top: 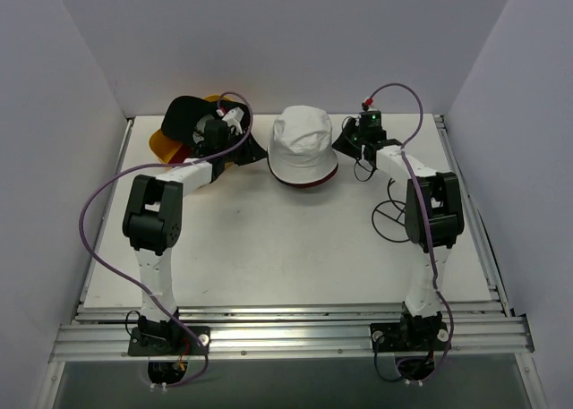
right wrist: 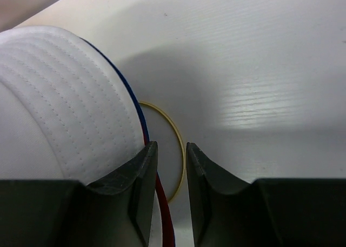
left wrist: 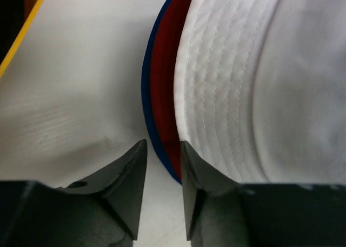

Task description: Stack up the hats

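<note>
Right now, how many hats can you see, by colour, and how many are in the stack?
White bucket hat, top of the stack: 1
Maroon/red hat brim, under the white: 1
Blue hat brim, under that: 1
Black cap, at the yellow basket: 1
Total: 4 hats visible, 3 of them in the stack. Any other hat is out of view.

The hat stack [top: 303,148] sits hemmed between both grippers; the near table [top: 277,248] lies open.

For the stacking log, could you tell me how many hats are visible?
4: the white hat tops the centre pile, maroon brim and blue brim under it; the black cap sits on the yellow basket. Others may be hidden.
</note>
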Robot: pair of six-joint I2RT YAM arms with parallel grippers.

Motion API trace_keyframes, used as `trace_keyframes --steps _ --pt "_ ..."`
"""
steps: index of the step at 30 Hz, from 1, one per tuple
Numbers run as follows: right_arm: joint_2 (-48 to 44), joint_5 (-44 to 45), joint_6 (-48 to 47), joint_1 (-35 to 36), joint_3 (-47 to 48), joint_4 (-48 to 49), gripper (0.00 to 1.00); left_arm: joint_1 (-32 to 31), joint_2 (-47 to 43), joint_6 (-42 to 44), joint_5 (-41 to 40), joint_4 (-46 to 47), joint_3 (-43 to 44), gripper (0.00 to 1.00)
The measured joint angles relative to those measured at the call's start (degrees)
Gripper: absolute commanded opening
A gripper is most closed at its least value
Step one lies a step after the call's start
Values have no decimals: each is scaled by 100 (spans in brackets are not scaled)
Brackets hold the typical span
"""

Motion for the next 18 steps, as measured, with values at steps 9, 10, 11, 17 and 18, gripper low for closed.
trace_keyframes --steps 9,10,11,17,18 --pt "-1191 315 -326 -271 -621 -391 25 136 -1412 131 -369 -798 -236 58" --pt "-1445 317 -332 -267 -802 -389 24 114 -1530 175 -387 -890 -127 60" --pt "-1711 306 -337 -251 -1010 -343 25 57 -1657 271 -428 -1005 92 60" --pt "-2717 260 -310 203 -1882 -24 25 -542 -1696 756 -619 -1755 1655 61" --pt "-2771 245 -295 356 -1947 57 25 -675 -1672 820 -616 -1843 1893 61"
